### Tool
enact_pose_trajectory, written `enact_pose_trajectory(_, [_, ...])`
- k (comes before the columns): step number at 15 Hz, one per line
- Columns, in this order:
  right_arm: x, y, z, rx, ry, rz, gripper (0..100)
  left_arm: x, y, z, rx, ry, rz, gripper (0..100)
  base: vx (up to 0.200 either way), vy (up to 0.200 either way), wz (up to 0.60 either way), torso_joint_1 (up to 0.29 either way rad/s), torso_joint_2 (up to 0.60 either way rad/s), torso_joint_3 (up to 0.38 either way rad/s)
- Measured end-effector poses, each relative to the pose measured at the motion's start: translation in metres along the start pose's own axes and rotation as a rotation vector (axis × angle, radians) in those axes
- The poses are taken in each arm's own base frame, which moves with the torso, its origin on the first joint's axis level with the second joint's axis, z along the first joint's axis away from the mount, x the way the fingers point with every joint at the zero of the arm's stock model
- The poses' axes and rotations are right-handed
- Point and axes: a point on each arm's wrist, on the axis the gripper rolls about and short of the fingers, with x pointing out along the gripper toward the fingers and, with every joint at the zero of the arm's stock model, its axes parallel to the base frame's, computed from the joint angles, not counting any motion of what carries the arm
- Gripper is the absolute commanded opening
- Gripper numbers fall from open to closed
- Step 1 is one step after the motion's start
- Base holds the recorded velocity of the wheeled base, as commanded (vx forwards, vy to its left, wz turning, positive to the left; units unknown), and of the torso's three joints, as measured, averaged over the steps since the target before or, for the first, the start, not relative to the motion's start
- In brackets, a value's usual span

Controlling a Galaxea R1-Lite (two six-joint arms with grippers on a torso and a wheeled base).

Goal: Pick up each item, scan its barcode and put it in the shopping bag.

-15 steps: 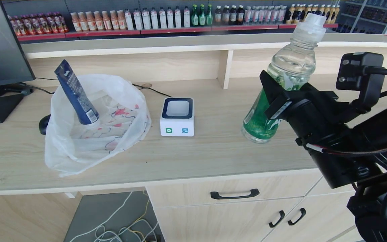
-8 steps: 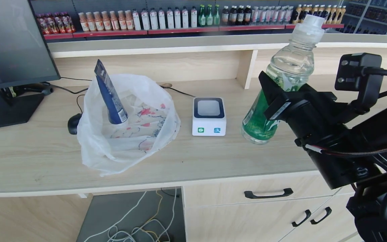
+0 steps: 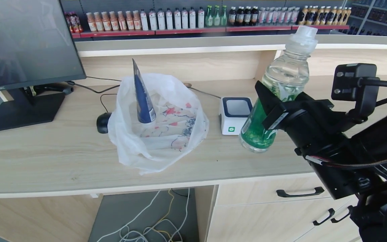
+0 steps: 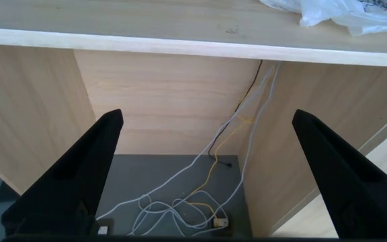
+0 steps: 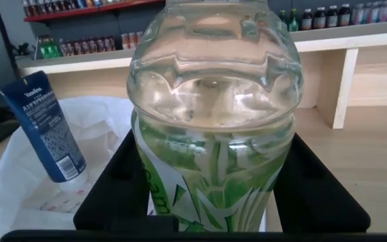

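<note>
The table [image 3: 45, 158] and its load are sitting further toward the robot's right in the head view than a second ago: the camera is shifting, not the goods. The shopping bag [image 3: 126, 144] is standing open. The right pincer [image 3: 273, 111] is clamping the green-labelled bottle [image 3: 281, 80] aloft, now lining up beside the scanner [image 3: 235, 114], possibly over its edge; scanning is pending. A blue tube [image 3: 141, 97] is standing bagged. The left pincer [image 4: 203, 181] is hanging wide, empty, in front of the table edge.

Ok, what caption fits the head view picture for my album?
Right jaws grip a green-labelled bottle beside the scanner; a blue tube stands in the shopping bag.
</note>
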Motion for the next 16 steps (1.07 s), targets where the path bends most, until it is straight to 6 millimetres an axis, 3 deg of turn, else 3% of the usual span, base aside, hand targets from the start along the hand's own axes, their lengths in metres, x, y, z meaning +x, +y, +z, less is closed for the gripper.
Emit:
enact_pose_trajectory(4, [-0.004, -0.004, 0.004, -0.013, 0.000, -0.006, 0, 0.000, 0.000, 0.000, 0.000, 0.001, -0.001, 100, 0.000, 0.000, 0.00, 0.000, 0.00, 0.000])
enact_pose_trajectory(7, [0.005, -0.009, 0.007, -0.062, -0.004, -0.031, 0, 0.000, 0.000, 0.000, 0.000, 0.001, 0.000, 100, 0.000, 0.000, 0.00, 0.000, 0.00, 0.000])
enact_pose_trajectory(12, [0.062, -0.011, 0.040, -0.220, -0.020, -0.089, 0, 0.000, 0.000, 0.000, 0.000, 0.001, 0.000, 100, 0.000, 0.000, 0.00, 0.000, 0.00, 0.000])
enact_pose_trajectory(16, [0.081, -0.011, 0.044, -0.409, 0.009, -0.100, 0, 0.000, 0.000, 0.000, 0.000, 0.001, 0.000, 100, 0.000, 0.000, 0.00, 0.000, 0.00, 0.000])
